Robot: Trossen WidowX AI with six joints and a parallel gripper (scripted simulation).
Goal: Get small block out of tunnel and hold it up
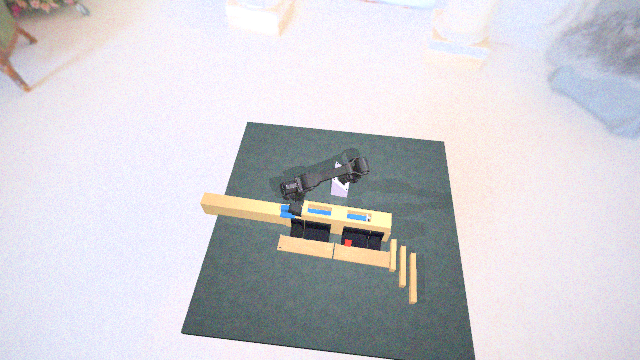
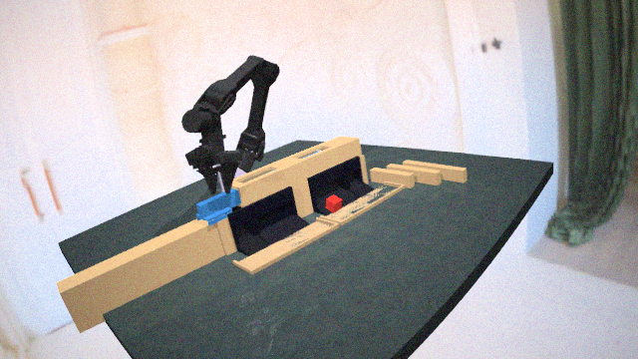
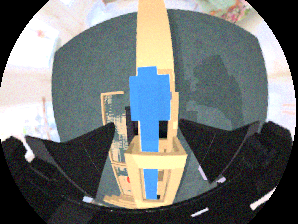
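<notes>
And there was your gripper (image 1: pixel 295 208) (image 2: pixel 220 191) (image 3: pixel 148 124), its fingers well apart with nothing between them, poised over the blue handle (image 1: pixel 287 211) (image 2: pixel 216 206) (image 3: pixel 150 97)! That handle stuck out of the end of the wooden tunnel (image 1: pixel 337 212) (image 2: pixel 301 191) (image 3: pixel 156 161), right above the near end of the long wooden beam (image 1: pixel 245 206) (image 2: pixel 140 254) (image 3: pixel 155 35). More blue showed through the tunnel's roof slots.

And your red block (image 1: pixel 348 243) (image 2: pixel 334 203) (image 3: pixel 128 179)? It sat low at the tunnel's open side, by the dark bay farther from the handle, close to the flat wooden strip (image 1: pixel 362 254) (image 2: pixel 369 201) along the front. Nothing was holding it up. Past the far end, your three loose rods (image 1: pixel 402 266) (image 2: pixel 416 175) lay side by side, slightly apart, on the dark worktop (image 1: pixel 320 300) (image 2: pixel 349 279) (image 3: pixel 80 65).
</notes>
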